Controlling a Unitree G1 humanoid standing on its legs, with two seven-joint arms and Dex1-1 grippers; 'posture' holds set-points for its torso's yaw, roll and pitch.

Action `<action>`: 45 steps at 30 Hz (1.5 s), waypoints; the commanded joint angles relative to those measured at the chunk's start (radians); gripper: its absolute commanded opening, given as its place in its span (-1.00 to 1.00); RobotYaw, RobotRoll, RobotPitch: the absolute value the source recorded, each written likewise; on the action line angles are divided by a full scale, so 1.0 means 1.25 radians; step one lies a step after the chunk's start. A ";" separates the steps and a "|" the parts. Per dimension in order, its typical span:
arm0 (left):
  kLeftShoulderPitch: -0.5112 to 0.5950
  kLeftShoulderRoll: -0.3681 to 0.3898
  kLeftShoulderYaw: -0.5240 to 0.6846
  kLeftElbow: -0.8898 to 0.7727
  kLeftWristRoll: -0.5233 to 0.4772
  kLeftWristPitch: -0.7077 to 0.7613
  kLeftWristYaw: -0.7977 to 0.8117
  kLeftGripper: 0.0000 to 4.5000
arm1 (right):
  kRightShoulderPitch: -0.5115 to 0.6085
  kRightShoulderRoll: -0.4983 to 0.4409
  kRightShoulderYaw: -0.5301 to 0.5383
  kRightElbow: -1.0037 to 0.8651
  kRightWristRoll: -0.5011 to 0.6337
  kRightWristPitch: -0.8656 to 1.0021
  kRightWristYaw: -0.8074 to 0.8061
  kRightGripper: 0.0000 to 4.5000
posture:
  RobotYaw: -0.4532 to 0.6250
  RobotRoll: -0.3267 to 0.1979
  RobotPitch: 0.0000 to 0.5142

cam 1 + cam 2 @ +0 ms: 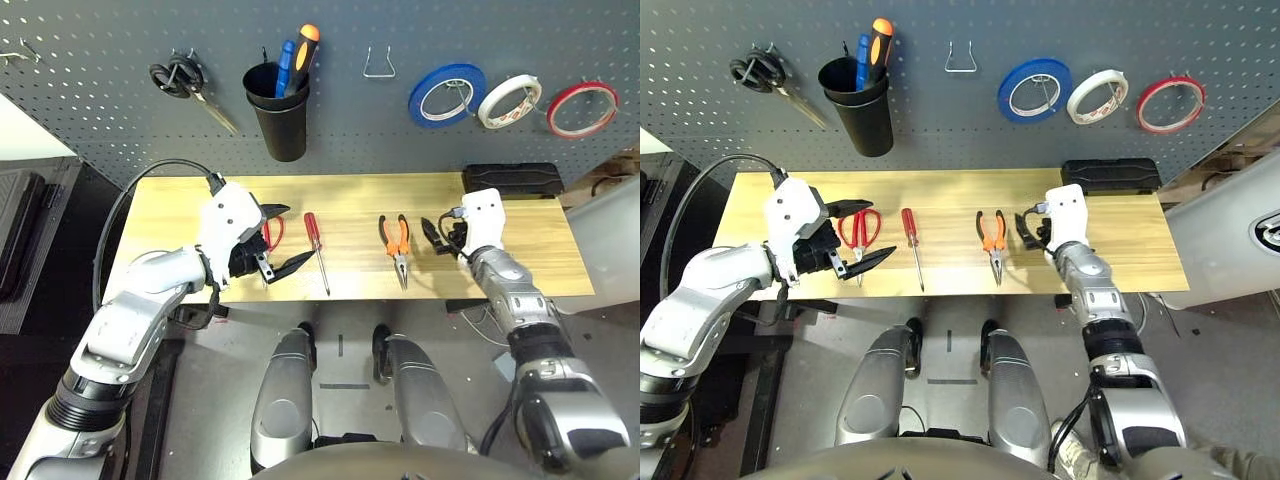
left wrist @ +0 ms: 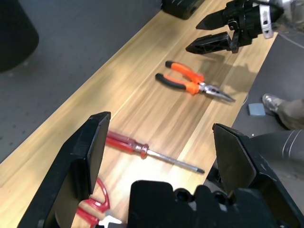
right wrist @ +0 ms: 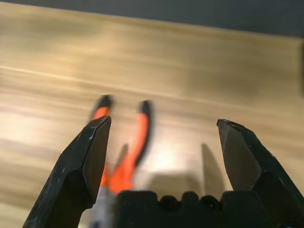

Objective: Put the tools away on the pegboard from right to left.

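The right pincer (image 3: pixel 161 156) stands nearest the lens in its own wrist view, its two black fingers spread wide with nothing between them. The orange-and-black-handled pliers (image 1: pixel 397 243) lie flat on the desk (image 1: pixel 540 255) just off that pincer's tips, toward the robot's left. Their long axis runs front to back: the handles point toward the pegboard (image 1: pixel 340 110) and the thin nose points toward the robot. Seen from the head, the right pincer (image 1: pixel 437 236) is near the handle end but not touching it, so it is plainly the nearer arm for this tool; the grasp likely turns on sliding sideways across the handles.

Further left lies the slim red-handled screwdriver (image 1: pixel 316 250), parallel to the pliers, handle toward the board. Beyond it the red-handled scissors (image 1: pixel 862 231) rest under the left pincer (image 1: pixel 283 238), which hangs over them released and empty.

The red tape ring (image 1: pixel 581 109) already hangs at the right end of the pegboard, beside a white tape roll (image 1: pixel 509 101) and a blue one (image 1: pixel 446 95). By the right-to-left order, the pliers seem next, perhaps for the bare wire hook (image 1: pixel 378 63).

A black cup (image 1: pixel 279 115) holds other drivers, and black-handled scissors (image 1: pixel 185 84) hang at far left. A black case (image 1: pixel 510 179) sits at the desk's back edge. No brand, label or writing can be read anywhere.
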 commanded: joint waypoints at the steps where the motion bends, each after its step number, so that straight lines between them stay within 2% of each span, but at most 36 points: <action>1: 0.019 0.008 -0.015 0.010 0.018 0.017 -0.003 1.00 | 0.017 0.027 0.008 -0.056 0.019 0.160 -0.033 0.99 | 0.47 0.25 0.16; 4: 0.021 0.010 -0.014 0.013 0.027 0.031 -0.001 1.00 | -0.005 0.052 0.008 -0.067 0.013 0.260 -0.079 0.99 | 0.48 0.25 0.17; 10: 0.016 0.022 -0.016 0.019 0.040 0.061 -0.006 1.00 | -0.070 0.089 -0.008 -0.012 0.003 0.351 -0.157 0.99 | 0.50 0.25 0.21; 17: 0.018 0.053 -0.030 0.042 0.075 0.065 -0.017 1.00 | -0.153 0.089 -0.014 0.146 -0.014 0.333 -0.191 0.99 | 0.53 0.25 0.23; 23: 0.011 0.054 -0.031 0.051 0.083 0.065 -0.020 1.00 | -0.214 0.091 -0.045 0.262 -0.008 0.329 -0.221 0.99 | 0.53 0.25 0.25; 34: 0.004 0.044 -0.033 0.050 0.089 0.069 -0.018 1.00 | -0.218 0.093 -0.017 0.253 -0.037 0.315 -0.230 0.99 | 0.54 0.25 0.25; 42: -0.007 0.030 -0.041 0.056 0.097 0.072 -0.016 1.00 | -0.227 0.096 -0.041 0.298 -0.018 0.357 -0.232 0.99 | 0.53 0.25 0.20; 45: -0.011 0.031 -0.042 0.059 0.099 0.074 -0.016 1.00 | -0.234 0.096 -0.056 0.320 -0.015 0.351 -0.238 0.73 | 0.54 0.25 0.19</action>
